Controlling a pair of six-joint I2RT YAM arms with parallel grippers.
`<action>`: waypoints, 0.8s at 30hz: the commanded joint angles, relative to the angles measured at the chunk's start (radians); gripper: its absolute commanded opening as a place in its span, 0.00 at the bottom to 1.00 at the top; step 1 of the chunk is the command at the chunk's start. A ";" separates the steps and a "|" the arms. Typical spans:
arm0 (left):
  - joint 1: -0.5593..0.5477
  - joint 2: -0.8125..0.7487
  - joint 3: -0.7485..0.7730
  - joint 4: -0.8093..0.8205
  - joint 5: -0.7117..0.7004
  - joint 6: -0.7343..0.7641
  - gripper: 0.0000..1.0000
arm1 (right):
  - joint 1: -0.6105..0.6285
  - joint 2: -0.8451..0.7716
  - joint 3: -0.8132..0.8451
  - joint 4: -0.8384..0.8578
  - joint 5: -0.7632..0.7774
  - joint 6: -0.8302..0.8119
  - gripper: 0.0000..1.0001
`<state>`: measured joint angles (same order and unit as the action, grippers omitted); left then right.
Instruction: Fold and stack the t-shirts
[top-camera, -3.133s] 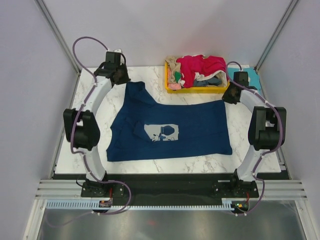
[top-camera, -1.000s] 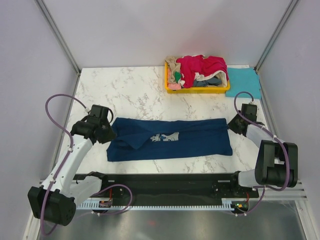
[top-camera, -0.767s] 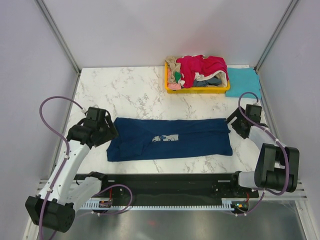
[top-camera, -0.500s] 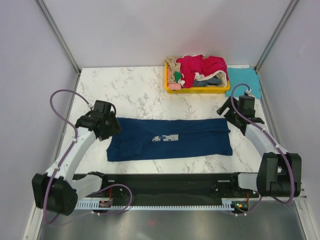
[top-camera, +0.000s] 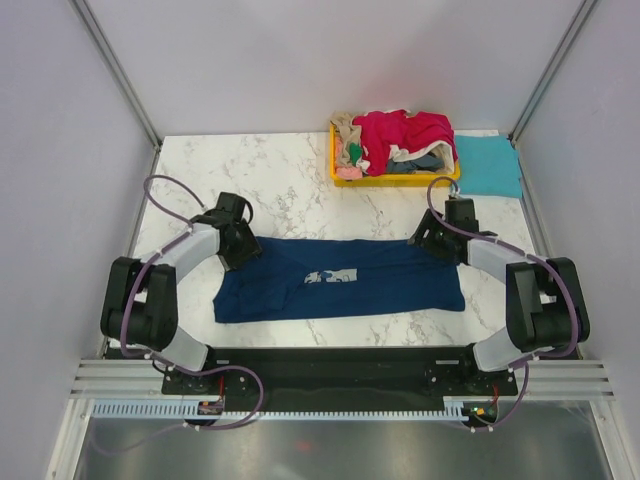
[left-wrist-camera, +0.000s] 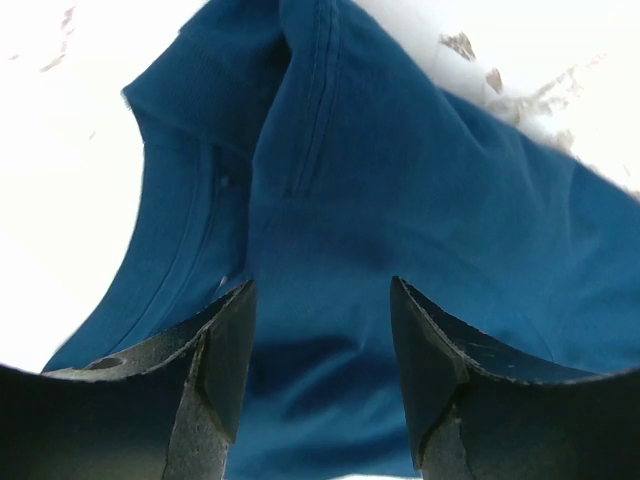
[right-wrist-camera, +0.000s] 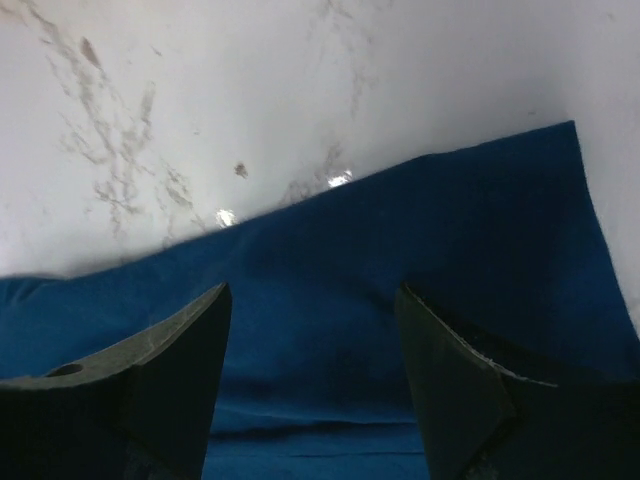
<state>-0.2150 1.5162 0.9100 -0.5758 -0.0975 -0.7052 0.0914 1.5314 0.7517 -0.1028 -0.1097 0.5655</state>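
Observation:
A navy t-shirt with a pale print lies folded into a long strip across the near half of the marble table. My left gripper hovers over its far left corner, and my right gripper over its far right corner. In the left wrist view the left gripper is open with navy cloth below the gap, not pinched. The right gripper is open too, above the navy shirt's far edge. More t-shirts, crimson-pink on top, are heaped in the tray. A teal t-shirt lies flat at the back right.
The yellow tray stands at the back of the table, right of centre. Bare marble stretches behind the navy shirt on the left. Grey walls and metal frame posts close in the table on both sides.
The spread navy shirt has been folded in half toward the front. In the last second both grippers opened off its ends and swung inward over its far corners.

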 joint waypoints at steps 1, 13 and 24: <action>0.008 0.062 0.000 0.112 -0.010 -0.066 0.62 | 0.040 -0.028 -0.067 0.058 -0.018 0.030 0.75; 0.089 0.626 0.599 0.093 0.002 -0.108 0.59 | 0.658 -0.230 -0.310 0.170 0.131 0.536 0.74; 0.042 0.885 1.586 -0.168 0.427 0.167 0.85 | 0.924 -0.304 0.159 -0.216 0.419 0.317 0.88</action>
<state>-0.1577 2.5603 2.4554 -0.7025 0.1875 -0.6456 1.0126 1.2423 0.8238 -0.2420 0.1787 0.9863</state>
